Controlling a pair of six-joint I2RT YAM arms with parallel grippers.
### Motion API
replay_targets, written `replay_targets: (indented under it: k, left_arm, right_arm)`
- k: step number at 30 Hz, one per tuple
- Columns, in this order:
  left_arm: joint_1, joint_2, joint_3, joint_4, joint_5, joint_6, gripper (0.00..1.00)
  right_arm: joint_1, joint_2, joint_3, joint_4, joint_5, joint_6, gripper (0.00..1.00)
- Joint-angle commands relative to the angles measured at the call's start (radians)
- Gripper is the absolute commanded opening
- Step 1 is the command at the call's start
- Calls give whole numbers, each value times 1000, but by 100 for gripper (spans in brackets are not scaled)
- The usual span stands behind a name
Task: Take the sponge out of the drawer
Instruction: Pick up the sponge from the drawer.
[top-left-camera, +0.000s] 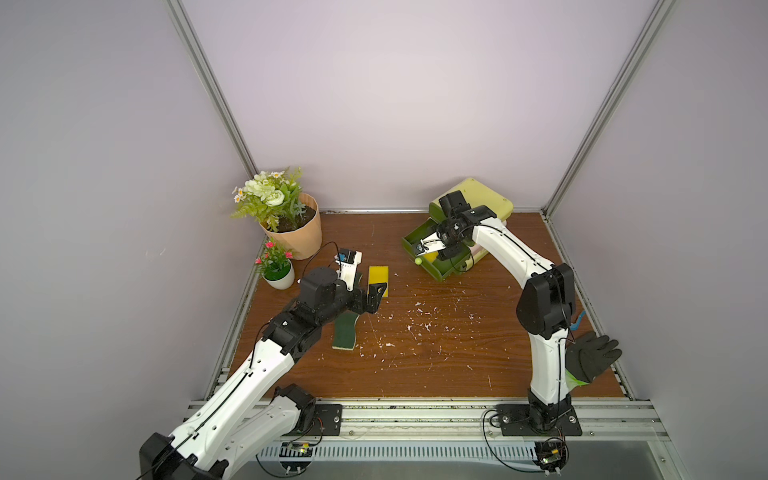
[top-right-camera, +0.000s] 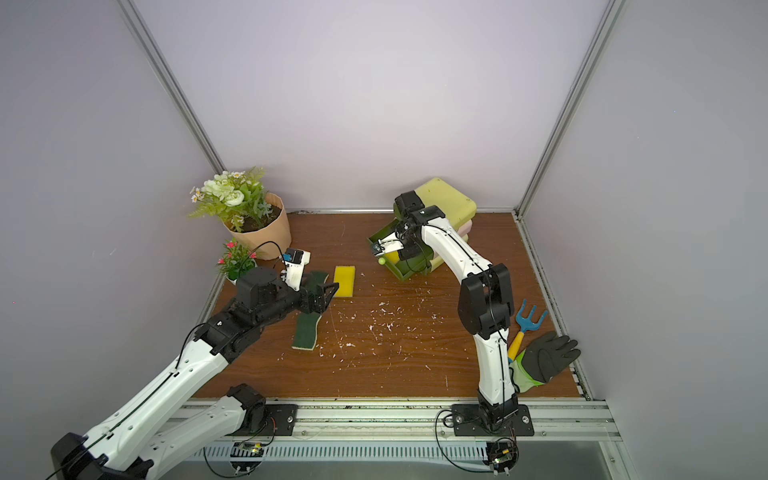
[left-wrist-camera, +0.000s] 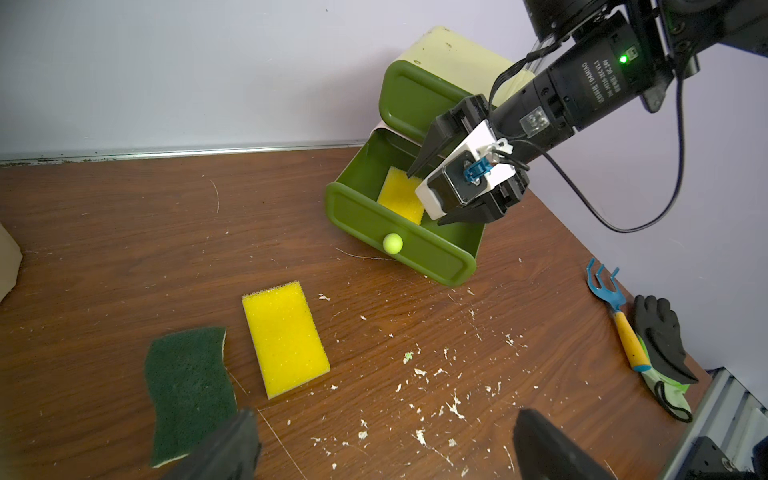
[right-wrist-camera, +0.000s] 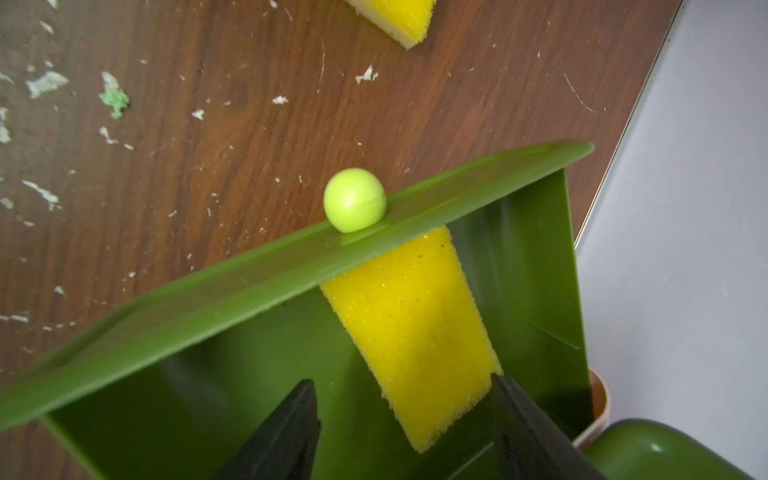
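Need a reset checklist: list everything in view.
Drawer sponge: 1, yellow, in drawer.
Table sponge: 1, yellow, on table.
Pad: 1, green, beside table sponge.
Drawer: 1, green, open, back right.
Cabinet: 1, pale yellow, behind drawer.
Plants: 2, tan pot, white pot, back left.
Rake: 1, blue-yellow, by glove.
Glove: 1, black, front right.
Crumbs: many, white, mid-table.
Left tool: 1, black, open by pad.
Right tool: 1, black, open astride drawer sponge.

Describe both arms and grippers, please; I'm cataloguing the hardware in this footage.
Both the left arm and right arm have white shells, black joints and a thin black cable. The left gripper and right gripper have black pointed fingers beside a white camera mount with a blue connector. The right wrist shows white lettering and a green light.
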Motion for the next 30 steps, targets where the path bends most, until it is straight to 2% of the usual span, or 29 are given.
replay_targets:
  k: [1, 4, 7, 9, 17, 20, 30]
  left_arm:
    - [22, -1, -18, 25, 40, 16, 98]
    - [72, 2, -47, 56, 117, -14, 98]
    - [162, -1, -113, 148, 254, -76, 98]
    - [210, 5, -125, 157, 286, -93, 98]
    - [221, 1, -121, 145, 281, -71, 98]
    - [222, -7, -125, 141, 271, -67, 98]
    - [228, -3, -125, 142, 266, -64, 98]
  right_arm:
    - [17, -44, -22, -15, 75, -47, 68]
    - [18, -48, -41, 2, 95, -61, 67]
    - [19, -42, -44, 0, 103, -67, 65]
    - [20, -36, -50, 7, 108, -71, 65]
    - [15, 19, -51, 19, 131, -96, 60]
    - [15, 26, -59, 57, 146, -88, 44]
    - [11, 45, -85, 86, 141, -75, 45]
